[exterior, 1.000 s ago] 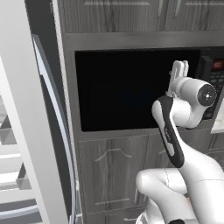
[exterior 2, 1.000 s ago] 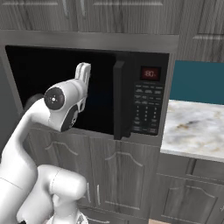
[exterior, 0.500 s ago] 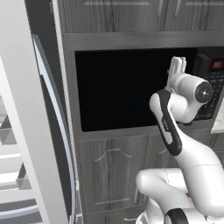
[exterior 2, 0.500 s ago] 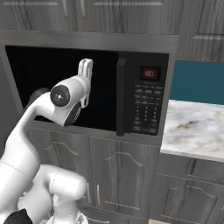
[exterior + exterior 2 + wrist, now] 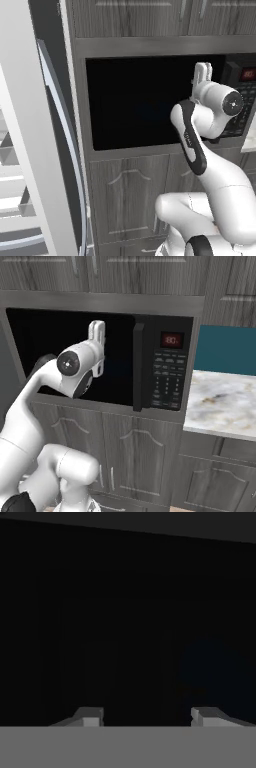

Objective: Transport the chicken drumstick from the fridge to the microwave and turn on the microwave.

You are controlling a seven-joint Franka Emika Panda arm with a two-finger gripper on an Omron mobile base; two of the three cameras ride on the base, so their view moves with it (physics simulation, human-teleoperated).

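Chicken drumstick: cannot be made out anywhere; whether it lies behind the dark glass cannot be told.

Microwave (image 5: pixel 100 356): black, built into grey wood-grain cabinetry, door shut, glass nearly black. Vertical handle (image 5: pixel 137 367) runs down the right edge of the door. Right of the handle, the button keypad (image 5: pixel 166 378), with a small red display (image 5: pixel 171 340) above it. In the left base view the same dark door (image 5: pixel 140 100) takes up the middle of the cabinet face.

Gripper (image 5: pixel 98 331): raised in front of the door glass, fingers pointing forward at it, near the top of the door and left of the handle. In the left base view it (image 5: pixel 202 72) stands just left of the keypad edge. In the hand view the two fingertips (image 5: pixel 90 717) rise at the bottom with a clear gap between them, nothing held, facing dark glass; a faint bluish round patch (image 5: pixel 212 667) shows in it at right, too dim to identify. Jaws partly apart, empty.

Further out: fridge door (image 5: pixel 30 150), white, open at the left edge of the left base view, with a long curved handle and pale shelves (image 5: pixel 12 200) lower left. Right of the microwave, a marbled counter (image 5: pixel 220 406) with a teal wall panel (image 5: pixel 227 351) behind it. Grey cabinet doors (image 5: pixel 130 456) below.
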